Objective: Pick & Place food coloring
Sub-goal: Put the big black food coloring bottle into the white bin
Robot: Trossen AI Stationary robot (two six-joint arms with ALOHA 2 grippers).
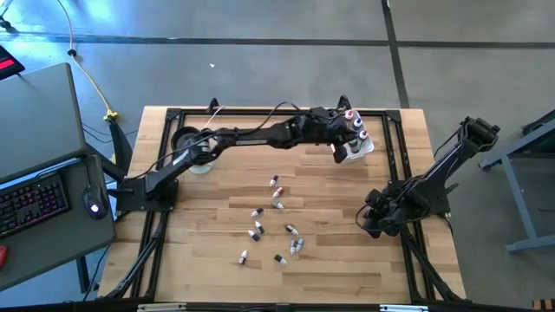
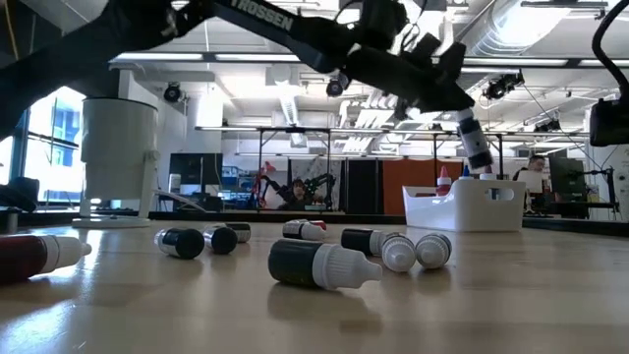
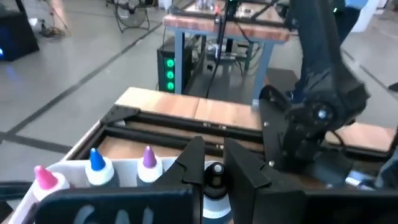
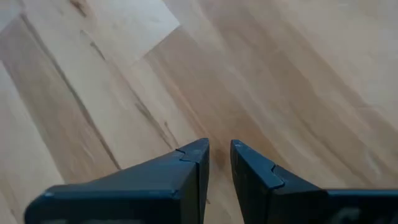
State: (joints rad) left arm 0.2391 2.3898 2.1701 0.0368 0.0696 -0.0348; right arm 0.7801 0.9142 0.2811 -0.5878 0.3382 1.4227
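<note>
Alignment between the held bottle and the tub opening governed the coming move. The left gripper (image 1: 354,132) hung over the white tub (image 1: 362,147) at the far right of the table (image 1: 208,269), with its jaws closed on a slim dropper bottle (image 2: 476,146). In the low view that bottle stood close to upright, tilted slightly, base toward the tub (image 2: 470,208) and clear above its rim. In the left wrist view the bottle (image 3: 214,186) sat between the two dark fingers (image 3: 189,165), and three bottles already stood in the tub beside it: a pink-topped one (image 3: 45,178), a blue-topped one (image 3: 96,163) and a purple-topped one (image 3: 148,160).

The remaining food coloring, a scatter of small bottles (image 1: 276,227), lay on their sides on the middle of the table, well apart from the tub. Their long axes pointed in mixed directions.

The right gripper (image 1: 375,221) waited low over bare wood at the right side, its jaws nearly closed on nothing. By position it appeared nearer to the scatter than the left gripper.

Judged from this arrangement, the next step was a release into the tub. The slight tilt suggested the bottle could lean against a neighbour on landing.
</note>
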